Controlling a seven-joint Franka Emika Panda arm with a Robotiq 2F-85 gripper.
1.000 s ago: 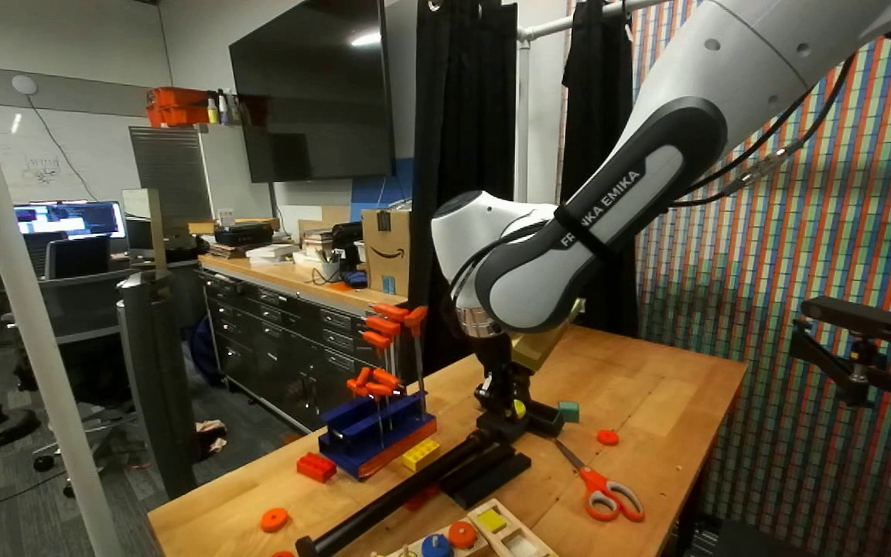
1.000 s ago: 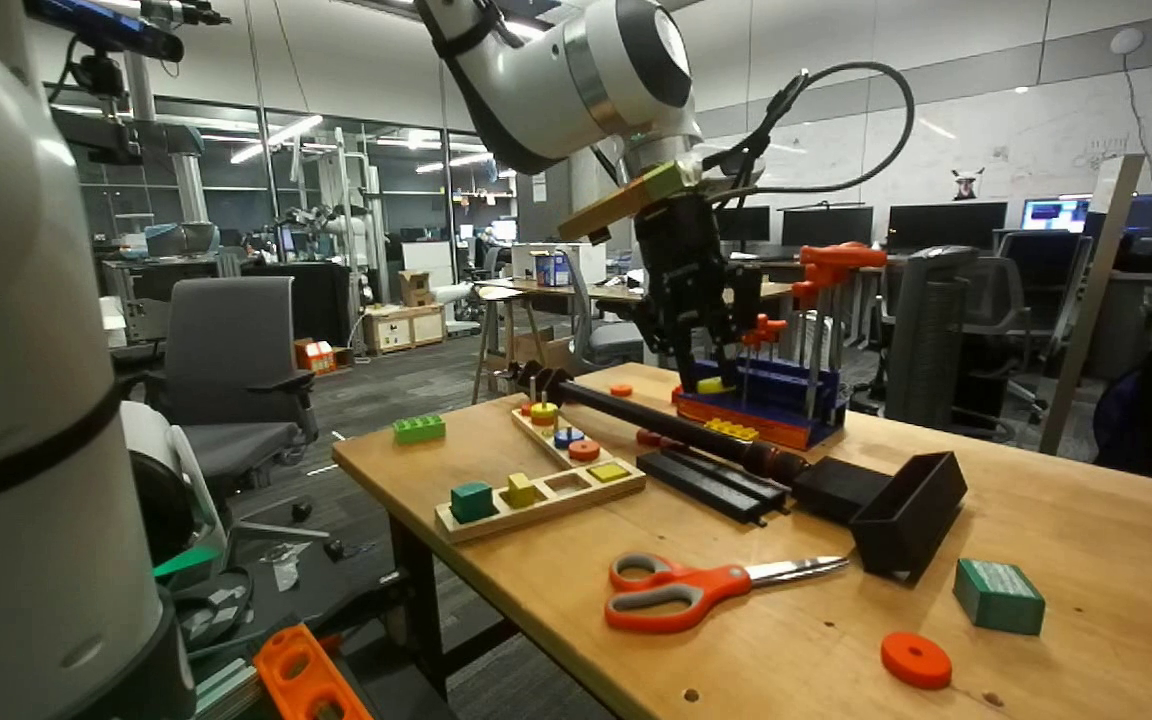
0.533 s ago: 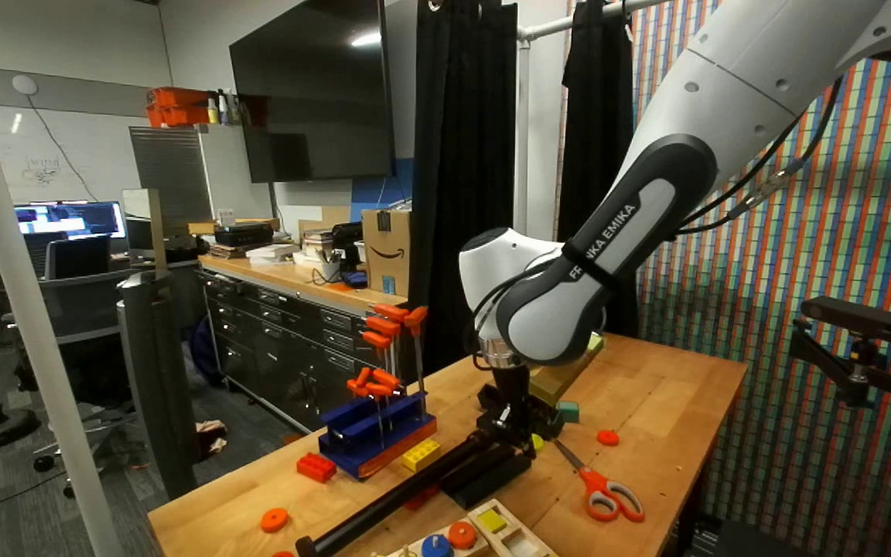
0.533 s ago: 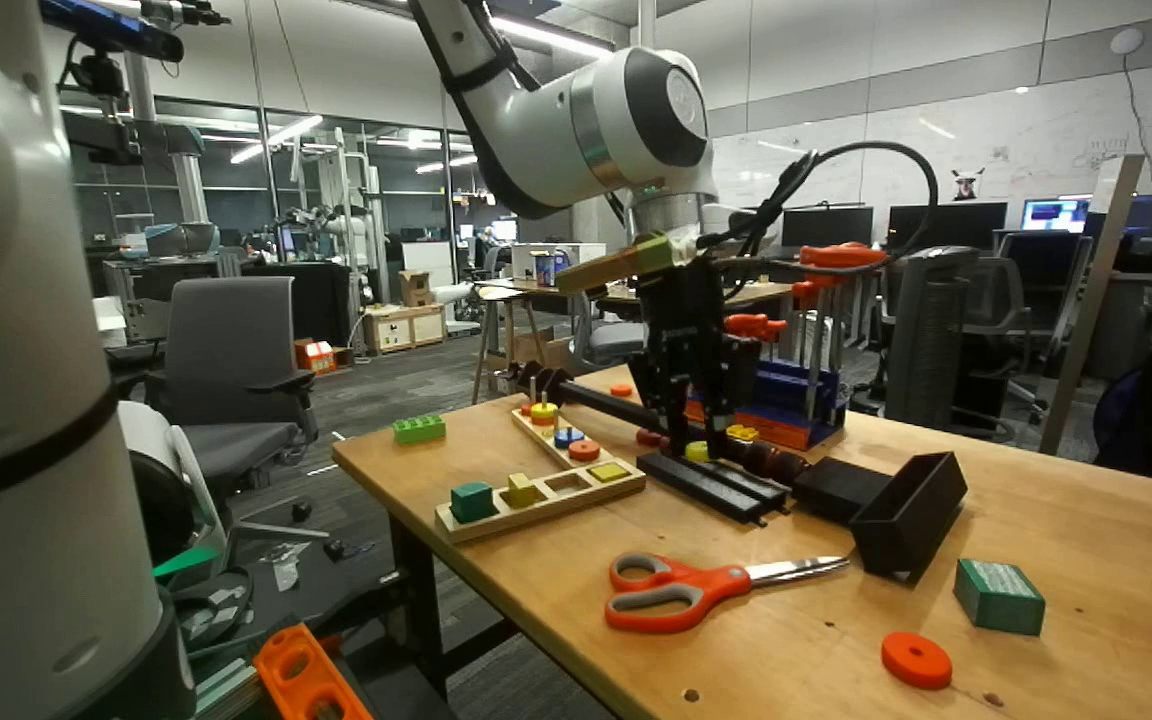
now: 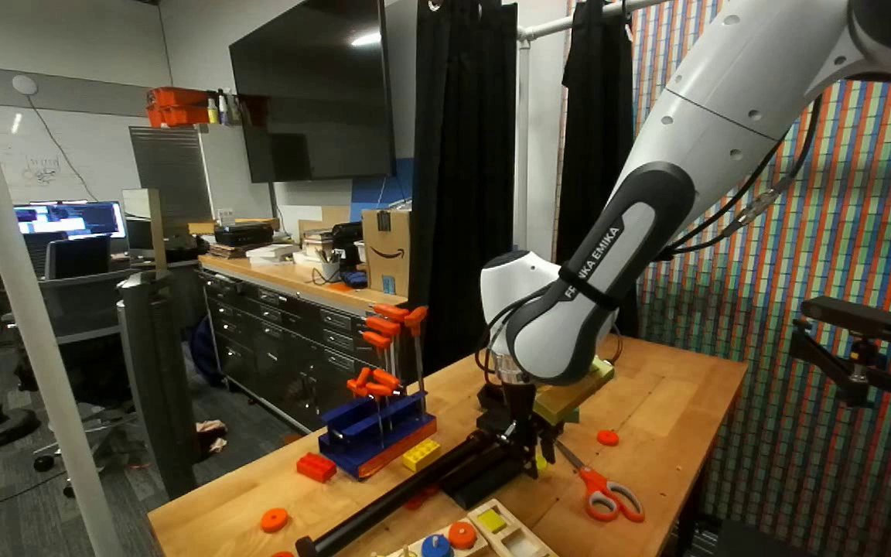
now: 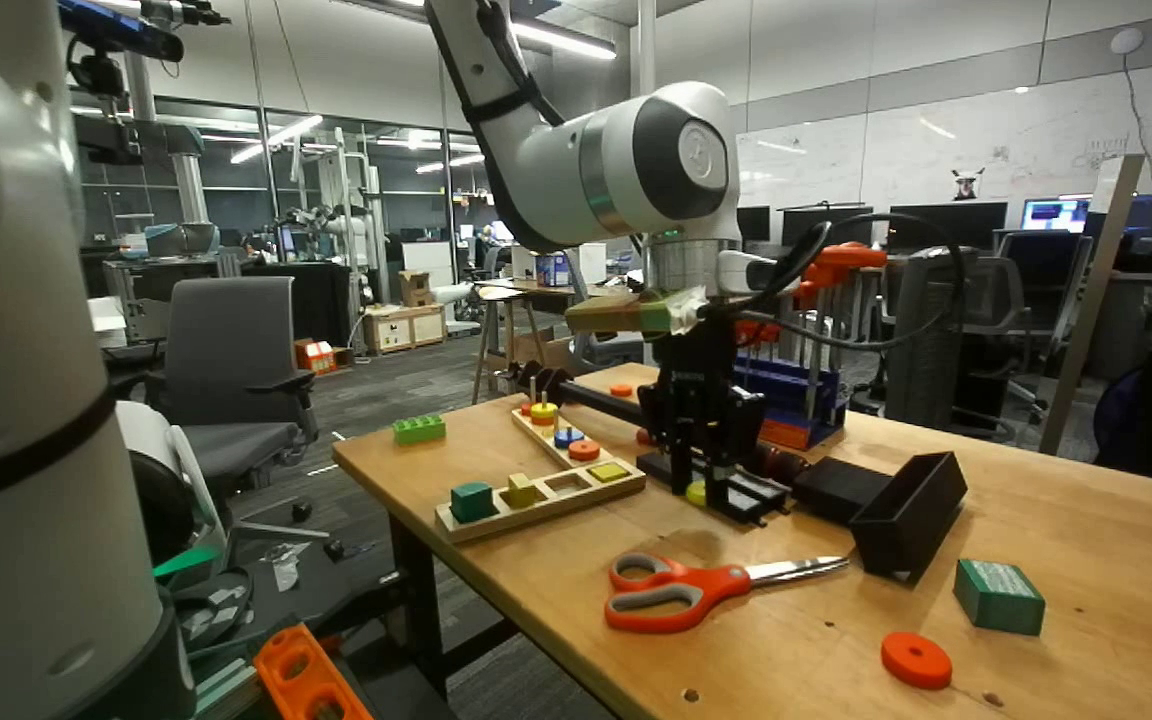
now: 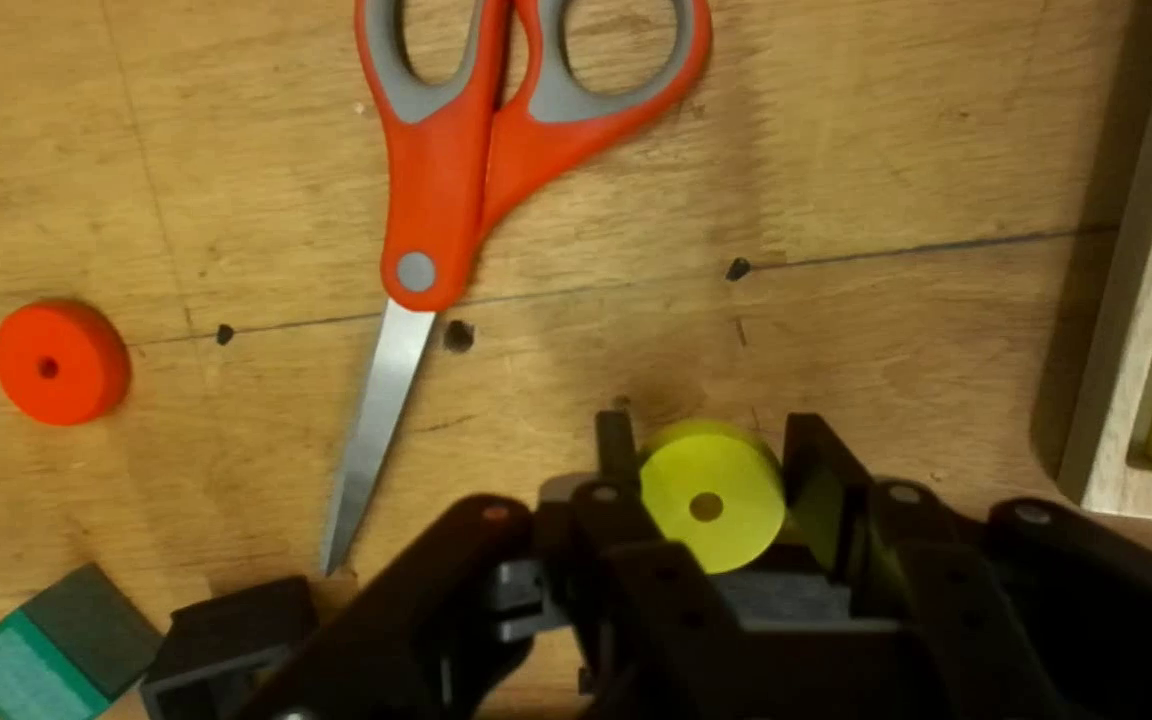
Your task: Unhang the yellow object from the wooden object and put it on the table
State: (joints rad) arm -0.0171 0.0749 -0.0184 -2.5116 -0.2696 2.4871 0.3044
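Observation:
The yellow disc [image 7: 706,500], with a hole in its middle, sits between the fingers of my gripper [image 7: 709,430], which is shut on it. In both exterior views the disc shows low between the fingertips [image 5: 541,464] [image 6: 696,493]. The disc seems a little above the light tan table [image 6: 796,650]; the exact gap is hard to tell. The wooden object [image 6: 536,517], a pale holder with pegs and slots, lies to one side of my gripper. Its pegs carry coloured rings, one of them a yellow ring [image 6: 543,411]. Its corner shows in the wrist view [image 7: 1126,400].
Orange scissors [image 7: 446,180] lie beside my gripper. A black open box [image 6: 911,515], a green block [image 6: 999,597] and an orange disc [image 6: 916,660] are close by. A long black bar [image 5: 391,499] and a blue stand [image 5: 376,437] with tall orange-handled tools stand near.
My gripper has come down toward the table with the yellow disc in it, moving away from the blue stand and past the black bar. The other things have not moved.

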